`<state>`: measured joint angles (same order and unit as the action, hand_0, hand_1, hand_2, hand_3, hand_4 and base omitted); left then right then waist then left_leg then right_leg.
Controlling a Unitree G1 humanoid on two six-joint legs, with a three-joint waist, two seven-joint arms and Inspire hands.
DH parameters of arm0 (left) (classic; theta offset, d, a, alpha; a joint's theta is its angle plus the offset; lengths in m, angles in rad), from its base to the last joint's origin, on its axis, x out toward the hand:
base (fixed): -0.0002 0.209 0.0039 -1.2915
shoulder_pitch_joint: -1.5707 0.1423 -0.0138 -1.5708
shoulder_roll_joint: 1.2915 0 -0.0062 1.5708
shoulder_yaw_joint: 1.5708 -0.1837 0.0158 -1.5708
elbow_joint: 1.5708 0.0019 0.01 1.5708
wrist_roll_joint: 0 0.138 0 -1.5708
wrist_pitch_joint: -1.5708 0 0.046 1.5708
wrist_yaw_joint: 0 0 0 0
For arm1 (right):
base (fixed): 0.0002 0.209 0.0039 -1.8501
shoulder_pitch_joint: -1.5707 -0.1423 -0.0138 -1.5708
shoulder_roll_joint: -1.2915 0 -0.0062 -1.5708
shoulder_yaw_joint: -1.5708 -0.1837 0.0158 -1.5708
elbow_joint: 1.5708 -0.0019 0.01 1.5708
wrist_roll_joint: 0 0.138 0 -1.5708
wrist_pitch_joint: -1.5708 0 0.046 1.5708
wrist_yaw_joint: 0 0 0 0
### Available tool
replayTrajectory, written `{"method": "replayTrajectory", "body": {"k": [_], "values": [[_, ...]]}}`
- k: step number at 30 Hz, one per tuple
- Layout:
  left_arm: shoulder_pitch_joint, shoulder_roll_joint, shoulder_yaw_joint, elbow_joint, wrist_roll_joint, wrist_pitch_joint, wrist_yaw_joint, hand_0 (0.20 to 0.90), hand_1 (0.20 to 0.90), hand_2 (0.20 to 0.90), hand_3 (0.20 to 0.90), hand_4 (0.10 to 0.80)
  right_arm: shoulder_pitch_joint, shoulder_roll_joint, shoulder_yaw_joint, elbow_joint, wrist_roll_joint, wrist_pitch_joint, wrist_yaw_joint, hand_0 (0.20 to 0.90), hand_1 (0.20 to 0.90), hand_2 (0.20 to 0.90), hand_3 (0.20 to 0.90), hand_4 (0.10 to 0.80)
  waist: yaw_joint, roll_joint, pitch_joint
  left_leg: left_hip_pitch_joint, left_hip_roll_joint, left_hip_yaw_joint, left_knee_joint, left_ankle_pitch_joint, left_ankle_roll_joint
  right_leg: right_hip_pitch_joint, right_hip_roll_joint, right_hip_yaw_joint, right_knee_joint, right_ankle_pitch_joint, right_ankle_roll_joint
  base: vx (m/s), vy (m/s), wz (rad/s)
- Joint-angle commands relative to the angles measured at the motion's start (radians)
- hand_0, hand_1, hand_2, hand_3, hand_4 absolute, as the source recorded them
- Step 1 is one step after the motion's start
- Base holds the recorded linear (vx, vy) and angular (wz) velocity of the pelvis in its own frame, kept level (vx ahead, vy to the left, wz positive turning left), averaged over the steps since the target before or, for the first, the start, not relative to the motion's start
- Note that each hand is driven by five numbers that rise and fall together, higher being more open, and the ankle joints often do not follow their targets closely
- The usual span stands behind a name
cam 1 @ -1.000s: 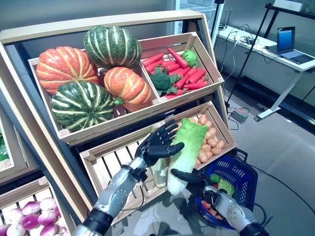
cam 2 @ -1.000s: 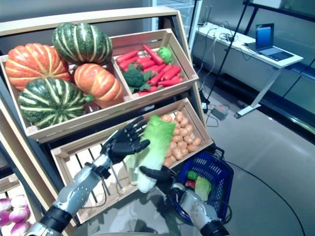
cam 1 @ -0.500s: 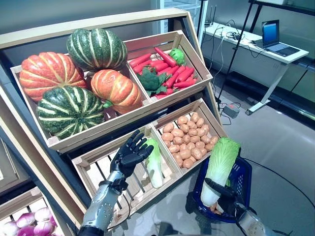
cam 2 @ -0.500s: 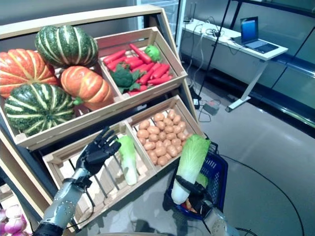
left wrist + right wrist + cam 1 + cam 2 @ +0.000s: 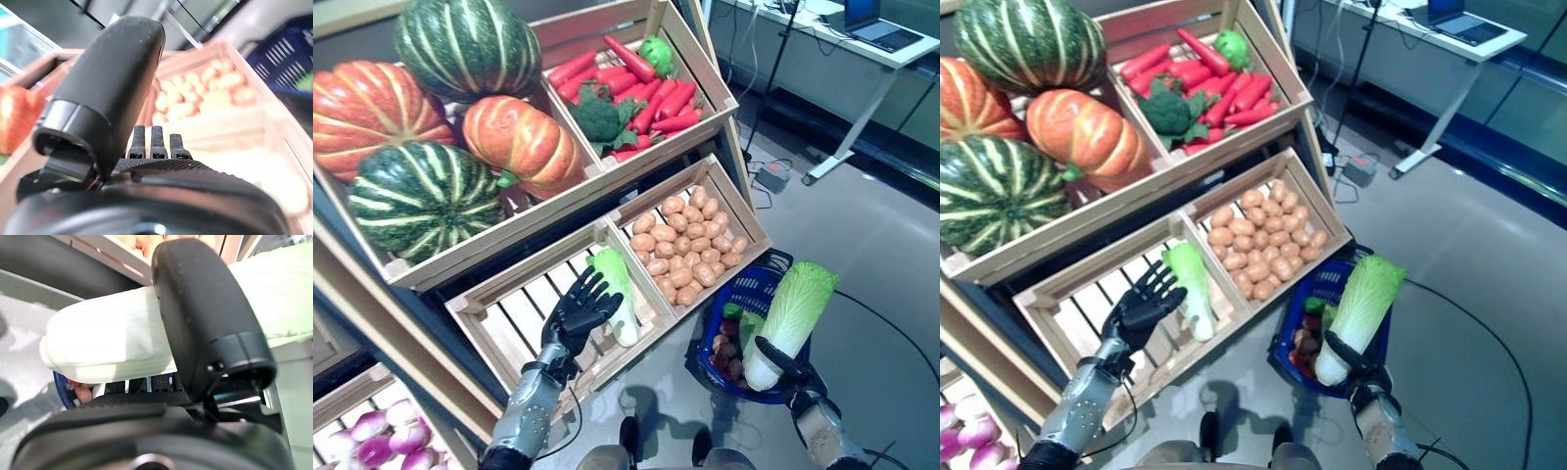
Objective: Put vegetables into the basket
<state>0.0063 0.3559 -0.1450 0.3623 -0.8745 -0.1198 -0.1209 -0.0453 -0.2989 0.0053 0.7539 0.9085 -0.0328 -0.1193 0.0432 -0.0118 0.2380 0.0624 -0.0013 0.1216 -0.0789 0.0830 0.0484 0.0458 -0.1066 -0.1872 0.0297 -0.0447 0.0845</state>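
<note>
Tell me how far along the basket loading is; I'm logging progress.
Done: the blue basket already holds some vegetables. In hand: the right hand grips a napa cabbage above the basket, not yet released. Left: another cabbage lies in the crate beside the open left hand.

Light fell evenly and brightly from overhead, leaving the head views clear and well exposed. The grey floor (image 5: 891, 245) shone with soft pale reflections on the far right, and dark blurred shadows lay on it near the bottom centre. The pumpkins (image 5: 421, 117) carried small highlights on their upper sides, with shade in the gaps between them and under the upper crate (image 5: 558, 211). In the left wrist view the background crates and the blue basket (image 5: 288, 54) were badly out of focus and washed out. In the right wrist view the pale cabbage (image 5: 112, 342) glared nearly white, its edges soft.
</note>
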Motion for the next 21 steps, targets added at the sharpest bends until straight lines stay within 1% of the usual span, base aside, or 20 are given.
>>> {"method": "replayTrajectory", "body": {"k": [1,3,4,6,9,11,13,16,17,18,20,21], "values": [[-0.131,0.003,0.042,-0.035,-0.046,-0.131,0.000,0.900,0.900,0.900,0.900,0.800,-0.173,-0.075,-0.063,0.028,-0.003,-0.119,-0.053,0.300,0.300,0.300,0.300,0.400,0.031,0.017,-0.019,-0.036,0.001,-0.047,0.116,-0.115,-0.016,0.012,-0.004,-0.013,0.012,0.034,-0.047,0.052,-0.208,-0.22],[-0.128,-0.006,0.053,-0.041,-0.060,-0.112,0.006,0.900,0.900,0.900,0.900,0.800,-0.203,-0.094,-0.072,0.049,-0.008,-0.108,-0.086,0.300,0.300,0.300,0.300,0.400,0.044,0.015,-0.024,-0.049,0.005,-0.052,0.129,-0.116,-0.025,0.029,0.000,-0.025,-0.018,0.037,-0.053,0.055,-0.218,0.02],[-0.126,-0.012,0.050,-0.047,-0.035,-0.106,0.016,0.900,0.900,0.900,0.900,0.800,-0.216,-0.108,-0.087,0.062,-0.014,-0.099,-0.110,0.300,0.300,0.300,0.300,0.400,0.051,0.012,-0.023,-0.060,0.011,-0.059,0.135,-0.111,-0.036,0.041,0.005,-0.032,-0.035,0.038,-0.061,0.046,-0.194,0.05],[-0.124,-0.015,0.040,-0.052,-0.026,-0.101,0.024,0.900,0.900,0.900,0.900,0.800,-0.230,-0.134,-0.098,0.086,-0.019,-0.086,-0.131,0.300,0.300,0.300,0.300,0.400,0.059,0.009,-0.024,-0.070,0.015,-0.074,0.137,-0.108,-0.049,0.061,0.010,-0.048,-0.055,0.035,-0.066,0.065,-0.207,0.08],[-0.123,-0.003,0.032,-0.065,-0.039,-0.095,0.024,0.900,0.900,0.900,0.900,0.800,-0.263,-0.183,-0.108,0.105,-0.028,-0.055,-0.156,0.300,0.300,0.300,0.300,0.400,0.064,0.015,-0.014,-0.093,0.016,-0.095,0.147,-0.105,-0.062,0.057,0.012,-0.069,-0.053,0.024,-0.072,0.019,-0.156,0.25],[-0.136,0.000,0.022,-0.064,-0.044,-0.105,0.033,0.900,0.900,0.900,0.900,0.800,-0.309,-0.210,-0.095,0.128,-0.047,-0.042,-0.157,0.300,0.300,0.300,0.300,0.400,0.063,0.021,0.006,-0.116,0.015,-0.108,0.155,-0.099,-0.069,0.042,0.010,-0.080,-0.036,0.015,-0.076,-0.060,-0.105,0.21],[-0.171,0.004,0.005,-0.053,-0.054,-0.129,0.040,0.900,0.900,0.900,0.900,0.800,-0.375,-0.238,-0.071,0.148,-0.065,-0.023,-0.170,0.300,0.300,0.300,0.300,0.400,0.060,0.032,0.035,-0.150,0.009,-0.118,0.177,-0.099,-0.074,0.011,0.007,-0.084,-0.005,0.000,-0.080,-0.134,-0.069,0.11],[-0.243,0.017,-0.024,-0.045,-0.046,-0.186,0.068,0.900,0.900,0.900,0.900,0.800,-0.482,-0.286,-0.034,0.191,-0.075,-0.004,-0.178,0.300,0.300,0.300,0.300,0.400,0.050,0.050,0.103,-0.243,0.002,-0.120,0.288,-0.120,-0.078,-0.083,-0.007,-0.092,0.110,-0.037,-0.090,-0.241,-0.036,0.08],[-0.274,0.024,-0.036,-0.043,-0.028,-0.214,0.084,0.900,0.900,0.900,0.900,0.800,-0.528,-0.306,-0.017,0.221,-0.085,0.002,-0.173,0.300,0.300,0.300,0.300,0.400,0.045,0.061,0.136,-0.306,0.005,-0.115,0.374,-0.145,-0.077,-0.151,-0.017,-0.092,0.203,-0.065,-0.099,-0.210,-0.004,0.05],[-0.285,0.026,-0.039,-0.043,-0.021,-0.223,0.095,0.900,0.900,0.900,0.900,0.800,-0.542,-0.313,-0.011,0.231,-0.086,0.006,-0.172,0.300,0.300,0.300,0.300,0.400,0.042,0.065,0.145,-0.332,0.007,-0.110,0.410,-0.157,-0.075,-0.181,-0.021,-0.090,0.245,-0.080,-0.103,-0.218,0.006,0.00],[-0.313,0.038,-0.047,-0.061,0.008,-0.238,0.133,0.900,0.900,0.900,0.900,0.800,-0.574,-0.327,0.002,0.262,-0.093,0.015,-0.159,0.300,0.300,0.300,0.300,0.400,0.034,0.074,0.184,-0.406,0.011,-0.095,0.520,-0.191,-0.059,-0.276,-0.037,-0.086,0.378,-0.119,-0.120,-0.143,0.010,-0.06],[-0.320,0.044,-0.049,-0.068,0.030,-0.242,0.151,0.900,0.900,0.900,0.900,0.800,-0.582,-0.330,0.006,0.268,-0.103,0.022,-0.158,0.300,0.300,0.300,0.300,0.400,0.034,0.075,0.192,-0.428,0.011,-0.091,0.554,-0.209,-0.055,-0.306,-0.041,-0.081,0.422,-0.136,-0.122,-0.085,0.015,-0.02]]}}
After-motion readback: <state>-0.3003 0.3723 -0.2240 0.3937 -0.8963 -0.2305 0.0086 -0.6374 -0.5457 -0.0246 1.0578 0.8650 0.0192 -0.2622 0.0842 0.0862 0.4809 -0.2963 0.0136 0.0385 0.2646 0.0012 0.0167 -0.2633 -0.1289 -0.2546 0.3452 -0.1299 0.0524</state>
